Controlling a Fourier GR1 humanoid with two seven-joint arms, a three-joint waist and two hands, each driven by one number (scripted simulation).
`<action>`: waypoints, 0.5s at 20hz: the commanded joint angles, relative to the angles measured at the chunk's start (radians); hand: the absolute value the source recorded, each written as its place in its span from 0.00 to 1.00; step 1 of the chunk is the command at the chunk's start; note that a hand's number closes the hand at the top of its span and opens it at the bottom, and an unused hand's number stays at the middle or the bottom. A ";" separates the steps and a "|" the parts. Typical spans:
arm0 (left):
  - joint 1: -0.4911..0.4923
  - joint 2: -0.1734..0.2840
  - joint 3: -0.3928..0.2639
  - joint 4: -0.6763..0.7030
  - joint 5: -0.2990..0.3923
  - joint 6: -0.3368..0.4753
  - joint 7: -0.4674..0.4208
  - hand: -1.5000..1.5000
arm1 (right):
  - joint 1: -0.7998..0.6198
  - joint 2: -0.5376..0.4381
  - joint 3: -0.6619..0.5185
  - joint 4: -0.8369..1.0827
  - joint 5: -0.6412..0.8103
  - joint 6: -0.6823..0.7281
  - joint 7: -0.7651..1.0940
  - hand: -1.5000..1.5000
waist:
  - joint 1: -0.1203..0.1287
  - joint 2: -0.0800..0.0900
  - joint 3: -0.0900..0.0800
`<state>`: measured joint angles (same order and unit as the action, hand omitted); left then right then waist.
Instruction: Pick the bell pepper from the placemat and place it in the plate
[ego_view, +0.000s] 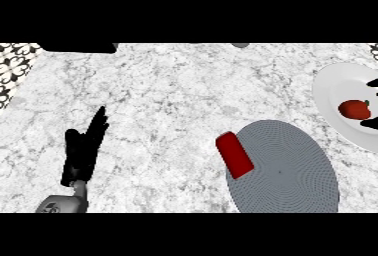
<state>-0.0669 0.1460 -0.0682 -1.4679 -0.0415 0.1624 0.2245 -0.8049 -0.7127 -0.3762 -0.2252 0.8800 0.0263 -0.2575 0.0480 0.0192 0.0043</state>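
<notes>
Resting in the glossy white plate (332, 85) at the right edge, the round red bell pepper (354, 109) lies between black fingertips (369, 124) of the right robot hand, whose closure cannot be told.
Left robot hand (83, 145) rests open, fingers straight, on the marbled counter (177, 90); a red block (235, 155) overlaps the oval grey woven placemat (291, 175).

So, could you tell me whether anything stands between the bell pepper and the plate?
Nothing visible does: the pepper already lies within the plate's rim, beside the right hand. The red block sits apart at the placemat's left edge.
</notes>
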 joint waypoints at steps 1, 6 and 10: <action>0.018 -0.024 -0.009 0.003 -0.009 0.015 -0.009 0.50 | 0.013 -0.029 -0.031 0.019 -0.043 0.065 -0.158 0.00 | -0.013 -0.005 -0.001; -0.021 -0.011 0.014 0.031 -0.001 0.012 0.015 0.50 | -0.026 -0.007 -0.216 0.005 -0.241 0.094 -0.291 0.00 | -0.025 -0.005 0.001; 0.001 0.008 0.020 -0.016 -0.001 0.007 0.017 0.50 | -0.041 -0.045 -0.347 0.031 -0.376 0.163 -0.294 0.00 | -0.021 -0.008 0.001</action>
<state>-0.0547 0.1435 -0.0562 -1.4626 -0.0427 0.1693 0.2225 -0.8259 -0.7362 -0.6192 -0.2090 0.6131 0.1402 -0.5244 0.0271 0.0113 0.0050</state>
